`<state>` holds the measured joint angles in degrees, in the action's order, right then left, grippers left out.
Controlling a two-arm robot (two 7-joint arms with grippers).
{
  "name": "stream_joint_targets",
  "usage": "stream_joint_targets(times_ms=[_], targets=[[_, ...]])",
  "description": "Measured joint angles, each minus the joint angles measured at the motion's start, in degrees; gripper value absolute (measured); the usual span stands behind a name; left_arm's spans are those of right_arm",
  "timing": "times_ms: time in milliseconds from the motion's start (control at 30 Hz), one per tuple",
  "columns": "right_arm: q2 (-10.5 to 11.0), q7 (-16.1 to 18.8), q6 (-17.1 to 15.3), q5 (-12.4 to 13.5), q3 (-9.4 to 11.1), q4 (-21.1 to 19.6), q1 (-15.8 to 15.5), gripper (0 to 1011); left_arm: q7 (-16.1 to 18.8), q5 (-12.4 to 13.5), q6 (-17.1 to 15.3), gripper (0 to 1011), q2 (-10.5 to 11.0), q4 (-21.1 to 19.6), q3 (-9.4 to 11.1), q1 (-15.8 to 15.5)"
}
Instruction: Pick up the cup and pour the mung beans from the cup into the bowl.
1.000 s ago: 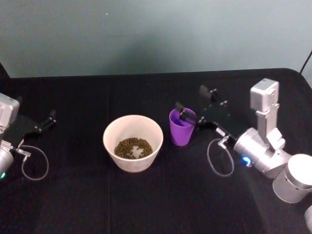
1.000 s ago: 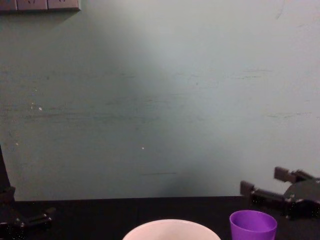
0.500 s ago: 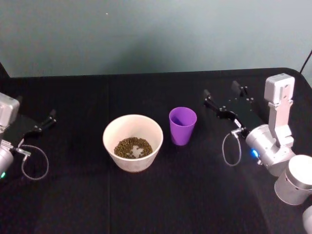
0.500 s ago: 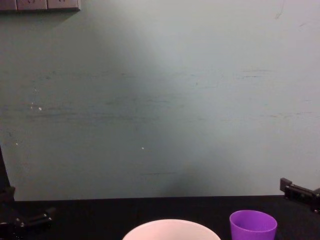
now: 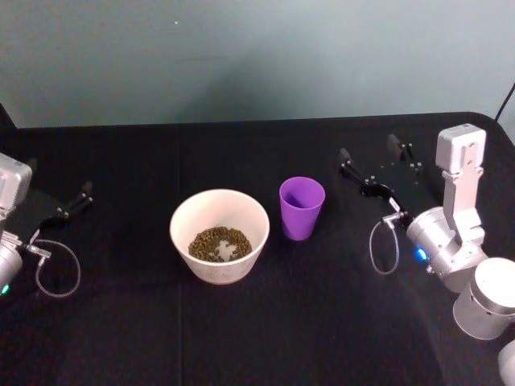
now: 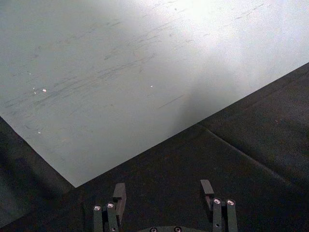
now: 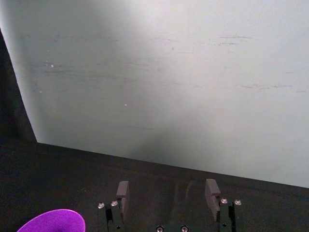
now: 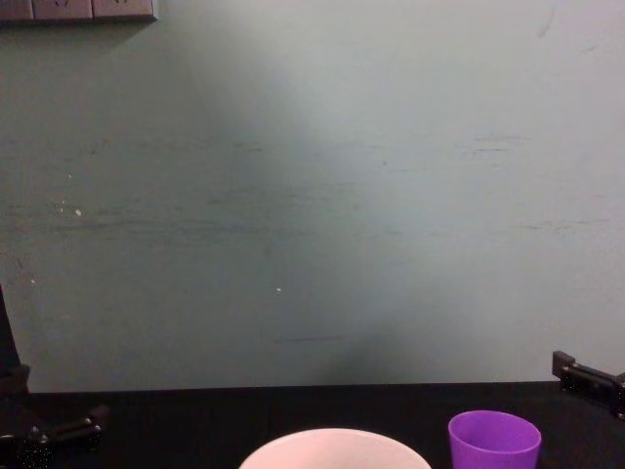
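Purple plastic cup (image 5: 302, 207) upright on the black cloth (image 5: 241, 322), just beside the bowl (image 5: 219, 234) on its right-arm side, not touching it; mung beans (image 5: 220, 243) already lying in the bowl's bottom, cup contents not discernible. Right gripper (image 5: 372, 167) well apart from the cup on the side away from the bowl, fingers spread wide, nothing between them. Left gripper (image 5: 71, 203) parked far on the bowl's other side, fingers likewise apart and empty. Judged as release and withdrawal after the pour: best to clear straight away from the cup, without brushing its rim or tipping it toward the bowl. Compared with a second ago: then open at the cup's rim, now drawn back; cup and bowl unmoved.
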<state>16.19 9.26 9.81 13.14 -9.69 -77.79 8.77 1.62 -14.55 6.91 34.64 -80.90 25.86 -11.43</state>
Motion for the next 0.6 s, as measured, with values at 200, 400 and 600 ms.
stream_joint_targets(times_ms=[200,400,600], targets=[[0.03,0.02,0.02,0.11,-0.04,0.0,0.02,1004,0.0,0.0,0.0,1000,0.0,0.0,0.0,0.0],[0.05,0.06,0.02,0.2,-0.07,-0.02,0.04,1004,0.0,0.0,0.0,1000,0.0,0.0,0.0,0.0],[0.08,0.1,0.02,0.27,-0.1,-0.06,0.04,1004,0.0,0.0,0.0,1000,0.0,0.0,0.0,0.0]])
